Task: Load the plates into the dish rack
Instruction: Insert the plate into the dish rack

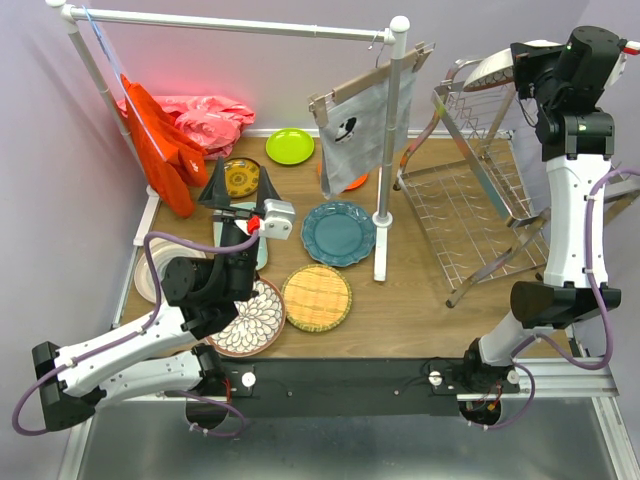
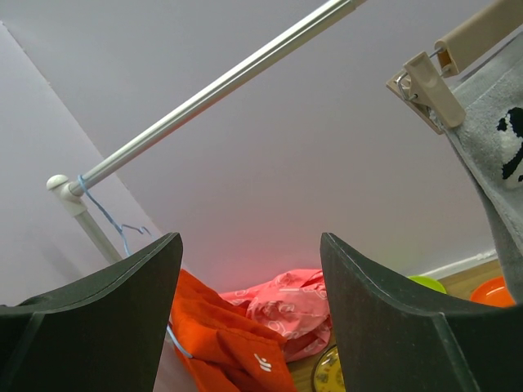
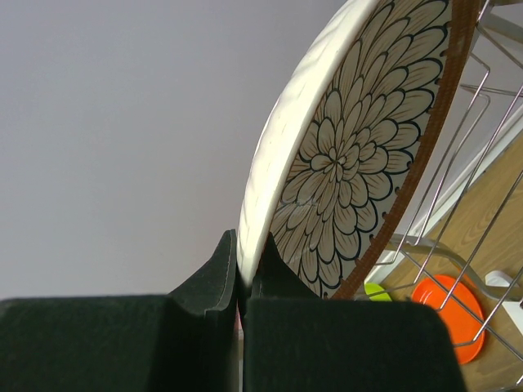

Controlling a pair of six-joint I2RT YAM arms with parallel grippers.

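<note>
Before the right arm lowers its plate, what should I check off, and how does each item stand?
1. Grip: right gripper jaws shut on the floral plate rim: ok.
2. Plate held on edge, tilted: ok.
3. Plate raised above the far end of the dish rack: ok.
4. Plate lined up with a rack slot: cannot tell.
5. Rack holds no plates yet: ok.
6. Left gripper open, empty, well away from the rack: ok.
</note>
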